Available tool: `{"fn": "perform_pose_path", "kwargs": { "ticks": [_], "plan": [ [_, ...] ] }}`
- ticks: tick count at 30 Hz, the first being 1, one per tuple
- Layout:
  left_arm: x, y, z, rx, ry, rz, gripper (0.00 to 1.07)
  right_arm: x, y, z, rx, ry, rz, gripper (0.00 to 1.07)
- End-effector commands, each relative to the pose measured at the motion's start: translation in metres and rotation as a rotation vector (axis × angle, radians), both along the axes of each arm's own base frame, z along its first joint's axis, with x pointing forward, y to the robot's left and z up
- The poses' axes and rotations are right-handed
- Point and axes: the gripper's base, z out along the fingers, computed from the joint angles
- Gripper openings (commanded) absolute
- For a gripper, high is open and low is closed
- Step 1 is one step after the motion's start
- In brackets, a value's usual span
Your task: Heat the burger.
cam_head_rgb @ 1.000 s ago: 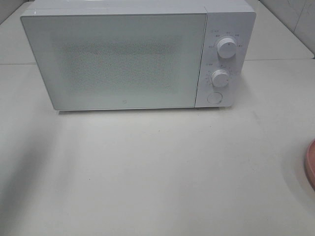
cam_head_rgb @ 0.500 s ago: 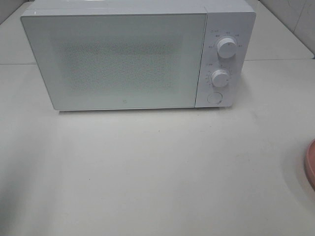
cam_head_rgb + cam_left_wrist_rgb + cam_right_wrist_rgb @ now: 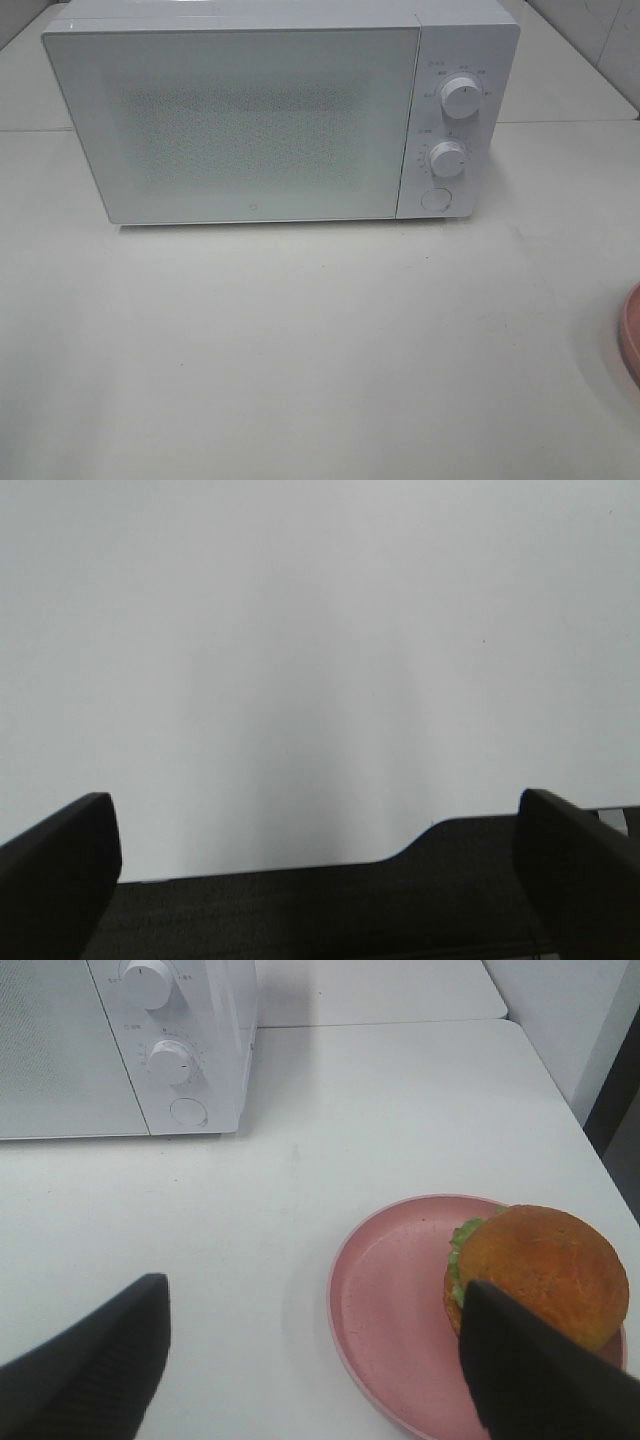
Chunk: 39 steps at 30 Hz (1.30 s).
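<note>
The left end effector [image 3: 318,880] is released, its two dark fingers [image 3: 60,865] spread wide with only bare white bench [image 3: 320,630] between and ahead of them; it touches nothing.

On the bench stands a white microwave [image 3: 240,120], door closed, with two round knobs [image 3: 460,97] stacked on its panel and a round button [image 3: 435,199] beneath them. From the right end effector it lies ahead and off to the left, well apart.

The right end effector [image 3: 320,1360] is also released, its fingers [image 3: 90,1355] held wide and gripping nothing. Just ahead of it, between the fingers and toward the right one, sits a round pink plate [image 3: 385,1300]. The burger [image 3: 540,1270] rests on the plate's right half, glossy brown bun on top with green lettuce showing at its edge, close by the right finger, which partly hides it. In the high view only the plate's rim shows at the right edge.
</note>
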Motion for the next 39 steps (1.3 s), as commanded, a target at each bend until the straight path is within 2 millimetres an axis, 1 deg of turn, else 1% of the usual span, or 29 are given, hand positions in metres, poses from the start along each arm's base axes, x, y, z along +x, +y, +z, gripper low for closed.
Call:
{"fn": "perform_pose_path", "kwargs": {
  "ticks": [1,2,4,5,17,21,24,39],
  "plan": [
    [-0.011,0.001,0.002,-0.005,-0.112,0.004,1.00,-0.004,0.000,0.000,-0.011,-0.032,-0.001,0.76],
    [-0.015,0.001,0.000,-0.008,-0.163,0.006,1.00,-0.004,0.000,0.000,-0.011,-0.032,-0.001,0.76],
    [-0.016,0.001,0.000,-0.011,-0.196,0.009,1.00,-0.004,0.000,0.000,-0.011,-0.032,-0.001,0.76],
    [-0.021,0.002,-0.002,-0.015,-0.236,0.012,1.00,-0.004,0.000,0.000,-0.011,-0.032,-0.001,0.76],
    [-0.036,0.000,-0.001,-0.046,-0.335,0.003,1.00,-0.004,0.000,0.000,-0.011,-0.032,-0.001,0.76],
    [-0.046,0.000,-0.001,-0.048,-0.402,0.052,1.00,-0.004,0.000,0.000,-0.011,-0.032,-0.001,0.76],
    [-0.045,-0.001,-0.001,-0.045,-0.397,0.088,1.00,-0.004,0.000,0.000,-0.010,-0.032,-0.001,0.76],
    [-0.045,-0.001,-0.001,-0.042,-0.397,0.090,1.00,-0.004,0.000,0.000,-0.011,-0.032,-0.001,0.76]
  ]
}}
